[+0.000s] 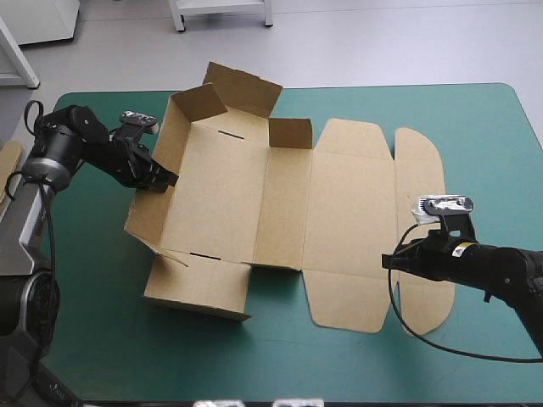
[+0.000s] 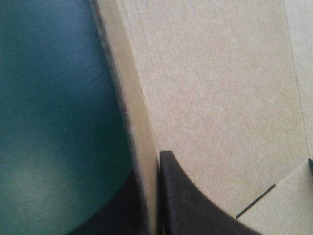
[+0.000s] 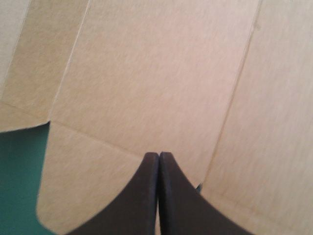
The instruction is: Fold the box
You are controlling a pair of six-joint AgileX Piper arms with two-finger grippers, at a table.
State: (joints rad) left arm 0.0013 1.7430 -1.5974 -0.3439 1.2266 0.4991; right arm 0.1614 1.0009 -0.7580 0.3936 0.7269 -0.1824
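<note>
The brown box point(image 1: 280, 195) lies in the middle of the table, partly raised. Its left wall point(image 1: 157, 199) and the far flaps point(image 1: 242, 85) stand up, while the lid point(image 1: 348, 212) and its rounded side flap point(image 1: 420, 170) lie flat to the right. My left gripper point(image 1: 170, 180) is shut on the top edge of the left wall; in the left wrist view the board point(image 2: 210, 98) runs between the gripper's point(image 2: 157, 164) two black fingers. My right gripper point(image 1: 389, 259) is shut, its tip over the lid near the crease to the rounded flap. The right wrist view shows that gripper point(image 3: 159, 155) above flat board point(image 3: 156, 73).
A near-left flap point(image 1: 199, 288) of the box slopes out toward the front. Teal-green cover point(image 1: 280, 365) shows along the front edge and at the far right point(image 1: 492, 144). An edge of more board point(image 1: 10, 165) shows at the table's left edge.
</note>
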